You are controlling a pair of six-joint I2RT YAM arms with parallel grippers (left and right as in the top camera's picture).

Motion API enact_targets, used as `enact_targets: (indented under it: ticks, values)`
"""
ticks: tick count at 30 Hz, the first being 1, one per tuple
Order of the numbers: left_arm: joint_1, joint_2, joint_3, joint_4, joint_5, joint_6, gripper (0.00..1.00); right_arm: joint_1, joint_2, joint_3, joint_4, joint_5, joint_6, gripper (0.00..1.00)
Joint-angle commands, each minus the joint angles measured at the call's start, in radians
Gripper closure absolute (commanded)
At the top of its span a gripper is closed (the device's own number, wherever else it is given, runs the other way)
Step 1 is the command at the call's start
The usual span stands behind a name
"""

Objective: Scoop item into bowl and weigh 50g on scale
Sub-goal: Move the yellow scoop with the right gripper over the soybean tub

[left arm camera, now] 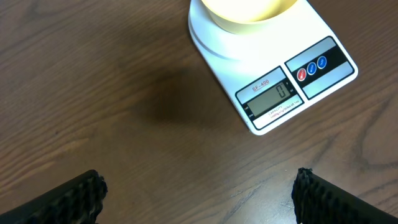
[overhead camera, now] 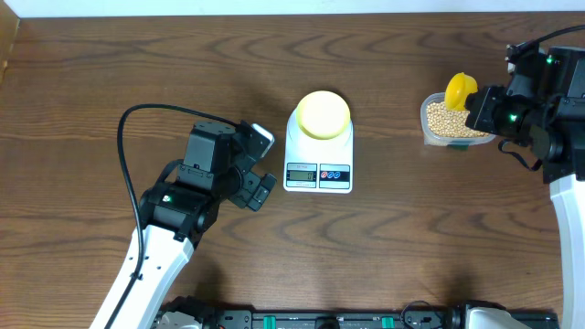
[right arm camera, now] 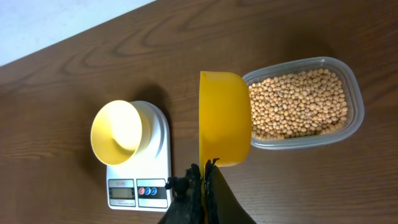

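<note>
While the left gripper [left arm camera: 198, 198] hangs wide open and empty just left of the scale [overhead camera: 318, 174], the bowl [overhead camera: 324, 113] sits on its platform, apparently empty, with the display at zero. Beans [overhead camera: 448, 119] lie in the tub [overhead camera: 426, 131] well to the right. The right gripper [right arm camera: 204, 180], nearer them, is clamped on the scoop [overhead camera: 460, 90] handle over the tub's left end, and the bowl lies leftward from it.

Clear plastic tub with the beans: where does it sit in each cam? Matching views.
Overhead: clear rectangular plastic tub of tan beans, far right, upper half.
Left wrist: not in it.
Right wrist: tub at right, its left end behind the bright yellow scoop.
Shared landmark: white digital scale carrying the pale yellow bowl, seen in all three views.
</note>
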State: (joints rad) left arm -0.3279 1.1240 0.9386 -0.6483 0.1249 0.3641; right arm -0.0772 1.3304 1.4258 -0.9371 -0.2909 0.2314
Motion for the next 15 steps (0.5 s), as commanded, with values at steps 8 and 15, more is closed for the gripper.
enact_targets:
  ticks: [8,15]
  values:
    - [0.004,0.000,-0.002,-0.003,-0.005,0.009,0.02,0.006,-0.021,0.021,0.118,-0.018,-0.167,0.99]
    - [0.004,0.000,-0.002,-0.003,-0.005,0.009,0.02,0.007,-0.027,0.021,0.104,-0.150,-0.187,0.99]
